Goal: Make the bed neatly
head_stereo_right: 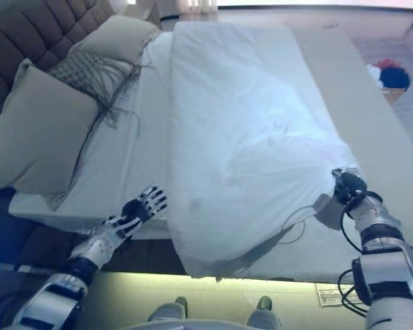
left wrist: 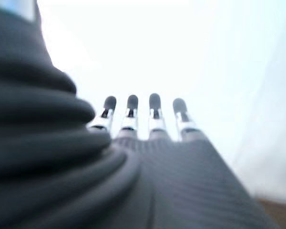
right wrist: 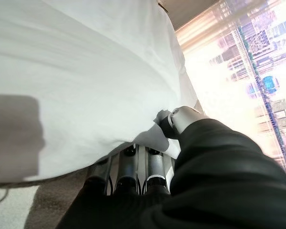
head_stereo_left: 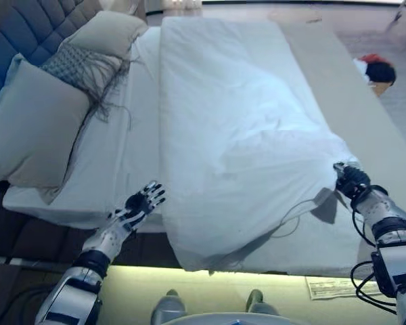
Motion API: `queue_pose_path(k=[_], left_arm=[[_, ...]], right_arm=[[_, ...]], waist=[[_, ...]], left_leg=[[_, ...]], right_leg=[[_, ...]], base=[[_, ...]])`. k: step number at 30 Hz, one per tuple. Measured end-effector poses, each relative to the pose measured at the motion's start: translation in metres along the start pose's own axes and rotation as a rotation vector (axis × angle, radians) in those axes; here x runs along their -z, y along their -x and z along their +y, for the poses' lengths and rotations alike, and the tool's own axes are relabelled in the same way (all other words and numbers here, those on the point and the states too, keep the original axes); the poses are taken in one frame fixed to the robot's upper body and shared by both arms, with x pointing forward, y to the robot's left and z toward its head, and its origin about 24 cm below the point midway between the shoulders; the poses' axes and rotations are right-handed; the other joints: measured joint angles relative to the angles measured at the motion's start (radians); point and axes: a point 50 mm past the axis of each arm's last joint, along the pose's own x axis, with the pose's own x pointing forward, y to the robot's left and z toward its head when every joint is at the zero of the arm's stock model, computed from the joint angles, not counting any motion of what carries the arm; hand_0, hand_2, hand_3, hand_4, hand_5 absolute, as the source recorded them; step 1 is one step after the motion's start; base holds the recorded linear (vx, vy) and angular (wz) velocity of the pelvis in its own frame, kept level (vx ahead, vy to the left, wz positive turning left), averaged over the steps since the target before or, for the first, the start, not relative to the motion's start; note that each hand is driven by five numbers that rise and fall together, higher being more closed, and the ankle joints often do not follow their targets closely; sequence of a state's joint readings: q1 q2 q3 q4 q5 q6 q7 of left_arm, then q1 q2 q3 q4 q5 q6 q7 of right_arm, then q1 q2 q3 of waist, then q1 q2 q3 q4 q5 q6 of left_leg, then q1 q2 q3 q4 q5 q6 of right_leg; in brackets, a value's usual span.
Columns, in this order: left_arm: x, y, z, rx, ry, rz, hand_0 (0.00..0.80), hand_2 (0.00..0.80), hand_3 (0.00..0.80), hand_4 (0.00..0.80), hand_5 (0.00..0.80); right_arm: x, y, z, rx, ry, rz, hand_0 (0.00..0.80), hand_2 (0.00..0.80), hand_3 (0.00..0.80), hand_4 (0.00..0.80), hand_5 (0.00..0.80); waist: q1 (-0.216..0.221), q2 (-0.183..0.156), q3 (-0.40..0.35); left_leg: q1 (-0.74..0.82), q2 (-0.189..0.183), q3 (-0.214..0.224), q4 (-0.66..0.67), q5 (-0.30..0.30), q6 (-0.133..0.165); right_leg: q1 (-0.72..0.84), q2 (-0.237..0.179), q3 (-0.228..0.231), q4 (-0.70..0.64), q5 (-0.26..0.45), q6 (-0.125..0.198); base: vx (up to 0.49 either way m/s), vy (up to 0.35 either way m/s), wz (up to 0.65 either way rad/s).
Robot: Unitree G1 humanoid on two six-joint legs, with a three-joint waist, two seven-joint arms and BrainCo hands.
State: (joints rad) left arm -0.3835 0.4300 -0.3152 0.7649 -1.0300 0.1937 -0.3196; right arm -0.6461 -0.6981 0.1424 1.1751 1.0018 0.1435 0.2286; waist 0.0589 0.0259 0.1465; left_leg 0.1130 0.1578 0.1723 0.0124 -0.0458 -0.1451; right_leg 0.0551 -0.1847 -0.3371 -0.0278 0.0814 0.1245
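Observation:
A white duvet [head_stereo_left: 237, 135] lies rumpled along the middle of the bed, over a beige cover [head_stereo_left: 352, 101] that shows on its right side. My right hand [head_stereo_left: 350, 179] is at the duvet's right edge. In the right wrist view its fingers [right wrist: 128, 167] go under the cloth and the thumb [right wrist: 174, 119] pinches the edge. My left hand [head_stereo_left: 141, 202] is open with straight fingers [left wrist: 152, 109] over the bed's near edge, just left of the duvet and above the white sheet [head_stereo_left: 132, 142]. It holds nothing.
A large pale pillow [head_stereo_left: 34, 128], a fringed patterned cushion [head_stereo_left: 81, 68] and another pillow [head_stereo_left: 111, 30] lie against the quilted headboard [head_stereo_left: 20, 27] at the left. A red and black thing [head_stereo_left: 375, 68] lies on the floor at the far right. A paper [head_stereo_left: 331, 288] lies on the floor near my right arm.

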Motion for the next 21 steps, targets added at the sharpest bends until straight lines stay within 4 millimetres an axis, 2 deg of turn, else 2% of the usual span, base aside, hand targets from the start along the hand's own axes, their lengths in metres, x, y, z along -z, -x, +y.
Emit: queue_pose_path(k=[2, 4, 7, 9, 11, 13, 17, 19, 21], left_arm=[[0.010, -0.007, -0.012, 0.050, 0.012, 0.064, 0.000, 0.000, 0.000, 0.000, 0.000], [0.028, -0.010, -0.020, 0.088, 0.052, 0.153, 0.000, 0.000, 0.000, 0.000, 0.000], [0.059, -0.013, -0.031, 0.120, 0.213, 0.283, 0.000, 0.000, 0.000, 0.000, 0.000], [0.077, -0.012, -0.034, 0.114, 0.327, 0.351, 0.000, 0.000, 0.000, 0.000, 0.000], [0.093, -0.012, -0.039, 0.098, 0.482, 0.401, 0.000, 0.000, 0.000, 0.000, 0.000], [0.101, -0.011, -0.039, 0.067, 0.634, 0.398, 0.000, 0.000, 0.000, 0.000, 0.000], [0.103, -0.009, -0.037, 0.010, 0.796, 0.382, 0.000, 0.000, 0.000, 0.000, 0.000], [0.106, -0.006, -0.031, -0.041, 0.823, 0.383, 0.000, 0.000, 0.000, 0.000, 0.000], [0.111, -0.003, -0.027, -0.087, 0.869, 0.391, 0.000, 0.000, 0.000, 0.000, 0.000]], right_arm=[[0.002, -0.001, 0.003, 0.000, 0.024, 0.011, 0.800, 0.800, 0.800, 0.800, 0.800], [0.002, -0.002, 0.010, -0.017, 0.028, 0.016, 0.800, 0.800, 0.800, 0.800, 0.800], [0.007, -0.004, 0.013, -0.025, 0.024, 0.028, 0.800, 0.800, 0.800, 0.800, 0.800], [0.014, -0.006, 0.022, -0.048, 0.016, 0.039, 0.800, 0.800, 0.800, 0.800, 0.800], [0.024, -0.008, 0.032, -0.075, 0.003, 0.056, 0.800, 0.800, 0.800, 0.800, 0.800], [0.034, -0.010, 0.043, -0.109, -0.022, 0.070, 0.800, 0.800, 0.800, 0.800, 0.800], [0.058, -0.009, 0.060, -0.166, -0.074, 0.102, 0.800, 0.800, 0.800, 0.800, 0.800], [0.064, -0.007, 0.068, -0.200, -0.079, 0.105, 0.800, 0.800, 0.800, 0.800, 0.800], [0.066, -0.006, 0.075, -0.227, -0.084, 0.102, 0.800, 0.800, 0.800, 0.800, 0.800]], waist=[[-0.008, -0.009, -0.006], [-0.018, -0.014, -0.006], [-0.019, -0.025, -0.004], [-0.017, -0.047, -0.002], [-0.018, -0.083, 0.003], [-0.018, -0.124, 0.006], [-0.020, -0.210, 0.013], [-0.020, -0.236, 0.012], [-0.022, -0.248, 0.013]], left_leg=[[0.005, 0.002, 0.006, -0.004, 0.000, 0.000], [0.011, 0.005, 0.017, -0.006, 0.000, -0.001], [0.017, 0.011, 0.031, -0.006, -0.001, -0.001], [0.013, 0.020, 0.047, -0.005, 0.000, -0.001], [0.012, 0.034, 0.054, -0.003, -0.001, -0.007], [0.009, 0.051, 0.071, -0.001, 0.004, -0.021], [0.009, 0.086, 0.076, 0.001, 0.010, -0.041], [0.008, 0.102, 0.087, 0.000, 0.013, -0.049], [0.011, 0.110, 0.102, 0.000, 0.013, -0.050]], right_leg=[[0.005, 0.003, 0.001, -0.008, 0.003, 0.000], [0.005, 0.007, 0.007, -0.009, 0.003, 0.000], [0.003, 0.015, 0.021, -0.009, 0.005, -0.003], [-0.010, 0.025, 0.033, -0.010, 0.010, -0.010], [-0.016, 0.040, 0.042, -0.013, 0.013, -0.019], [-0.025, 0.056, 0.052, -0.014, 0.016, -0.028], [-0.030, 0.094, 0.055, -0.020, 0.018, -0.048], [-0.039, 0.110, 0.062, -0.020, 0.020, -0.056], [-0.045, 0.121, 0.075, -0.023, 0.024, -0.062]], base=[[0.062, -0.046, -0.05], [0.050, -0.073, -0.11], [0.001, -0.131, -0.13], [-0.014, -0.224, -0.18], [0.024, -0.265, -0.18], [0.034, -0.298, -0.18], [0.031, -0.250, -0.10], [0.044, -0.203, -0.17], [0.051, -0.193, -0.21]])
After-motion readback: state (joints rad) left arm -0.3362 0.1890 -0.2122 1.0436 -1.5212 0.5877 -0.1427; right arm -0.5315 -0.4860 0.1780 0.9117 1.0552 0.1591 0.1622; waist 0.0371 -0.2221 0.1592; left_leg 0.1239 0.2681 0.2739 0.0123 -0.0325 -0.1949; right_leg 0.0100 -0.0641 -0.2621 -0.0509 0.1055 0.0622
